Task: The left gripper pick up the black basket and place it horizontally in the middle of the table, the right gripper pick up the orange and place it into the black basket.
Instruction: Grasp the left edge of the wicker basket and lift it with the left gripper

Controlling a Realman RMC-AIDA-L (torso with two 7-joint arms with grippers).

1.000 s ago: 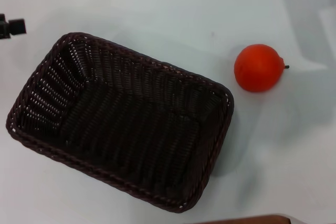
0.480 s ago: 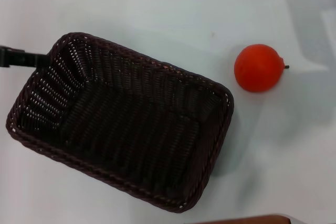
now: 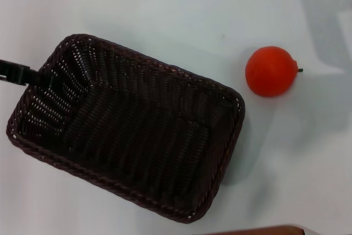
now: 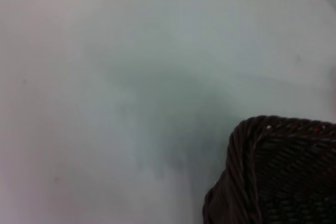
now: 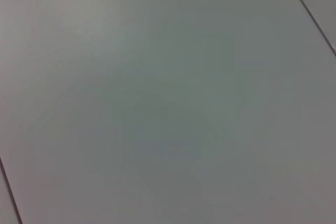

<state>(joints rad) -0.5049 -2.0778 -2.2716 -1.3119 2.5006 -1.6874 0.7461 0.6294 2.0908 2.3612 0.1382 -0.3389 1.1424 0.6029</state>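
Note:
The black basket (image 3: 129, 127) lies at an angle on the white table (image 3: 165, 9), left of the middle in the head view. One of its corners also shows in the left wrist view (image 4: 278, 171). The left gripper (image 3: 30, 76) reaches in from the left edge, and its slim black tip lies over the basket's left rim. The orange (image 3: 271, 71) sits on the table to the right of the basket, well apart from it. The right gripper is out of view; its wrist view shows only bare table (image 5: 168, 98).
A brown edge (image 3: 258, 230) shows at the bottom of the head view. Shadows fall on the table at the top right.
The left gripper has moved in from the left edge, down and to the right, until its tip lies over the basket's left rim. The basket and the orange have not moved.

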